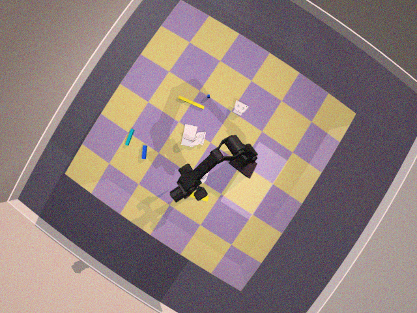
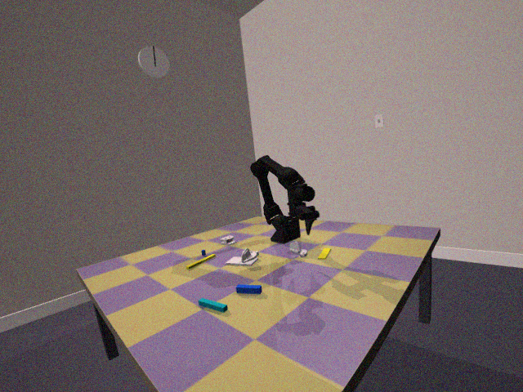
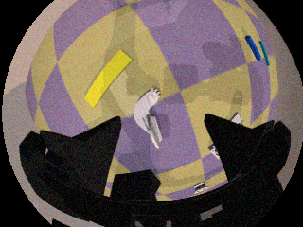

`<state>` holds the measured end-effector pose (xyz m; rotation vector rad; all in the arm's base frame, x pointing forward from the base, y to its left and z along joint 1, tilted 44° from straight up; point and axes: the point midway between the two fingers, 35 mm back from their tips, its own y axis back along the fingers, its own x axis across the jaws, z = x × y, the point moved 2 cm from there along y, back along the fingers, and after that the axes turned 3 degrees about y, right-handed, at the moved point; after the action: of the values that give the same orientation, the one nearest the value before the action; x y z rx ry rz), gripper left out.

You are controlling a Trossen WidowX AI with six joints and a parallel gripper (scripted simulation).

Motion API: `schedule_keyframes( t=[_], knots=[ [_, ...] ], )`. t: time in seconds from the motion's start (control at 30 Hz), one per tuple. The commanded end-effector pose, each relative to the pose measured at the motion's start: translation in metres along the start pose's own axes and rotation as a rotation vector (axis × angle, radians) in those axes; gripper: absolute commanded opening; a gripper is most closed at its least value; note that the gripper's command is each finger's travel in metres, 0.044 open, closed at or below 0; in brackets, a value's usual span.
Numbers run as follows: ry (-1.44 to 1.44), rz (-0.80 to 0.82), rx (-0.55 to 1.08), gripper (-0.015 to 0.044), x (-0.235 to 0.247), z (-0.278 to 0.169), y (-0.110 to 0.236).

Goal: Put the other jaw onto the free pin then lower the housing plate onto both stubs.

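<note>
The white base [image 1: 186,142] [image 2: 234,262] lies near the table's middle. A white jaw [image 1: 201,137] [image 2: 246,255] is at one side of it; pins and teeth are too small to make out. The loose white jaw [image 1: 204,177] [image 2: 294,247] [image 3: 143,113] lies on the table, partly hidden by the arm in the top view. The white housing plate [image 1: 240,108] [image 2: 227,239] lies apart, with two round marks on it. My gripper [image 1: 193,182] [image 2: 308,232] [image 3: 165,119] is wide open and empty, above the table near the loose jaw, which shows between the fingers in the wrist view.
A yellow slab [image 1: 204,198] [image 2: 324,253] [image 3: 108,78] lies beside the loose jaw. A yellow bar [image 1: 191,102] [image 2: 201,261] and small blue cube [image 1: 208,96] [image 2: 203,252] lie beyond the base. A blue bar [image 1: 144,152] [image 2: 248,288] and teal bar [image 1: 129,137] [image 2: 212,305] lie farther out.
</note>
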<state>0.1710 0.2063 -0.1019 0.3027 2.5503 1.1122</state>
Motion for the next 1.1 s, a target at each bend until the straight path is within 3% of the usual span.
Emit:
schedule_keyframes(
  t=[0.0,0.4,0.93,1.07],
  knots=[
    [0.0,0.0,0.0,0.044,0.0,0.0,0.0],
    [0.0,0.0,0.0,0.044,0.0,0.0,0.0],
    [0.0,0.0,0.0,0.002,0.0,0.0,0.0],
    [0.0,0.0,0.0,0.0,0.0,0.0,0.0]
  ],
)
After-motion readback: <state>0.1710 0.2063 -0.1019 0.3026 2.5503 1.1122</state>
